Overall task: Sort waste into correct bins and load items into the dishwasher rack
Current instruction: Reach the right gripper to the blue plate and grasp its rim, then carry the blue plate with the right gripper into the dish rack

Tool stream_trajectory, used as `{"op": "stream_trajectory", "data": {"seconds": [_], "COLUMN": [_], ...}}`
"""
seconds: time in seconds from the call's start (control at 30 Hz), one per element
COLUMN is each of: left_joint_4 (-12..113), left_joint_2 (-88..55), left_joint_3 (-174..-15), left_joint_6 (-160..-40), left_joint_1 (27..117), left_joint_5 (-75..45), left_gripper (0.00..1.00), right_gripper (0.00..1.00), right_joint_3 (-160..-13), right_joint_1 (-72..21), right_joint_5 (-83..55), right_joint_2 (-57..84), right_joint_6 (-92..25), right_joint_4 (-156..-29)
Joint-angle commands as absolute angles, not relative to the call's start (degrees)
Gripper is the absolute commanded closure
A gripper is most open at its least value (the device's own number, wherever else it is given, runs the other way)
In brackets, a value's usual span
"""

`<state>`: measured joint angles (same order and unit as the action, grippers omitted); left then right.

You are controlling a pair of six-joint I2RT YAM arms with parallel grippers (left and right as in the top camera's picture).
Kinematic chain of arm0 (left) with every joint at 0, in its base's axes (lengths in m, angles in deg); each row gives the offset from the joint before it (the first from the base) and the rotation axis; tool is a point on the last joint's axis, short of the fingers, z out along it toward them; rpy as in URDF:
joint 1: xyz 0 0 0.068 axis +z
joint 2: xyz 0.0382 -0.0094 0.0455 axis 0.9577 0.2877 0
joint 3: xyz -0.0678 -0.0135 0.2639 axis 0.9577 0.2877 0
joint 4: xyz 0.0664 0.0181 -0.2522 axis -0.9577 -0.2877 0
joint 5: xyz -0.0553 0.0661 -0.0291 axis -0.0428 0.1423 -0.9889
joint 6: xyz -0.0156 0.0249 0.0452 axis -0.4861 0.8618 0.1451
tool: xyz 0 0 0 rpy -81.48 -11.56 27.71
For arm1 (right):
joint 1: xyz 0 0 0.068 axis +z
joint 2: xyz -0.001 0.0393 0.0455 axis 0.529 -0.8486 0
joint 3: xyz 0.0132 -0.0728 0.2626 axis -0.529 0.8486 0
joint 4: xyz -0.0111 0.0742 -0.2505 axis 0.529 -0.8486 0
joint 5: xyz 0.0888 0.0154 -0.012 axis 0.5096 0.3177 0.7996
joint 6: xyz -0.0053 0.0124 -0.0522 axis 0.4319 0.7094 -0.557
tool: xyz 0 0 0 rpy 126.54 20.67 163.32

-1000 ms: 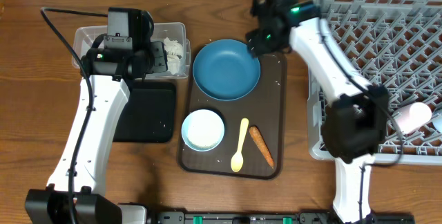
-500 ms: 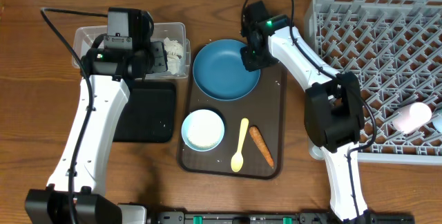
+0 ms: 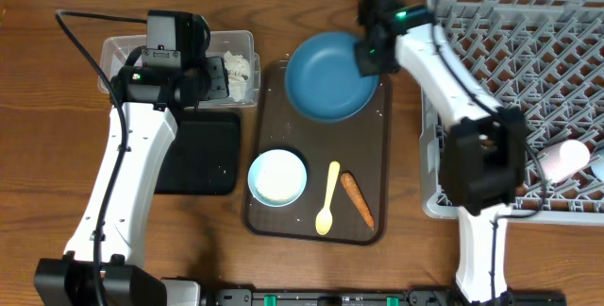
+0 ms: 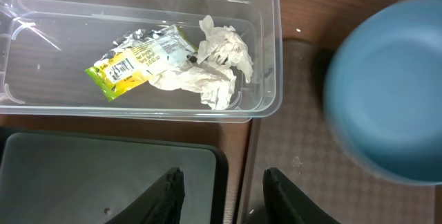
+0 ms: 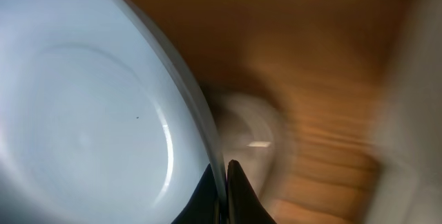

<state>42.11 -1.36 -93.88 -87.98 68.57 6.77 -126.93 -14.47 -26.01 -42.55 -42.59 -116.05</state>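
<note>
Right wrist view: right claw [image 5: 222,182] at bottom centre, jaws pressed together on the rim of the dark blue dish [image 5: 83,127], which fills the left of the frame. Everything beyond is blur, unreadable.

Handling, judged: dish is stiff, smooth and probably slick. It is wide, so a pinch at one edge leaves a long lever and it may sag or swivel. The rim is the only place to take hold; grip deep and carry level.

Left wrist view: left claw [image 4: 224,196] at bottom centre, fingers apart, nothing between them, above the black tray [image 4: 103,175]. Farther up, the clear tub [image 4: 266,58] holds the snack wrapper [image 4: 135,61] and tissue [image 4: 217,65].

Overhead: dish is upper centre, overlapping the top edge of the brown serving tray [image 3: 368,155], just left of the dishwasher rack [image 3: 528,60]. It is lifted, not resting.
</note>
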Motion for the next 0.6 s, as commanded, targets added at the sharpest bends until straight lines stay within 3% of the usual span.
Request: {"op": "stream_trajectory", "data": {"seconds": [0.0,0.17,0.43,0.57], "left_joint_4": [42.11,42.11,42.11,42.09], "left_joint_2": [-1.36,-1.36,-1.36,-1.36], "left_joint_3": [-94.12,-94.12,-94.12,-94.12], "left_joint_6": [-87.57,-87.54,-87.54,-87.54], "left_joint_1": [68.77,68.77,68.77,68.77], "left_joint_5": [7.27,7.29,7.29,7.29], "left_gripper": [0.60,0.60,0.60,0.60], "right_gripper": [0.99,0.99,0.99,0.99], "right_joint_3": [-127.71,-127.71,-127.65,-127.65], "right_joint_1": [-18.49,-23.45,-32.00,-36.91], "right_joint_5": [-33.53,-44.65,-77.70,-81.98], "right_joint_2": [-32.91,-26.33,-24.98,-25.00], "right_joint_6": [-45.26,-51.23,-57.02,-57.02], "right_joint_4": [-115.15,-111.65,-100.40,-96.46]}}
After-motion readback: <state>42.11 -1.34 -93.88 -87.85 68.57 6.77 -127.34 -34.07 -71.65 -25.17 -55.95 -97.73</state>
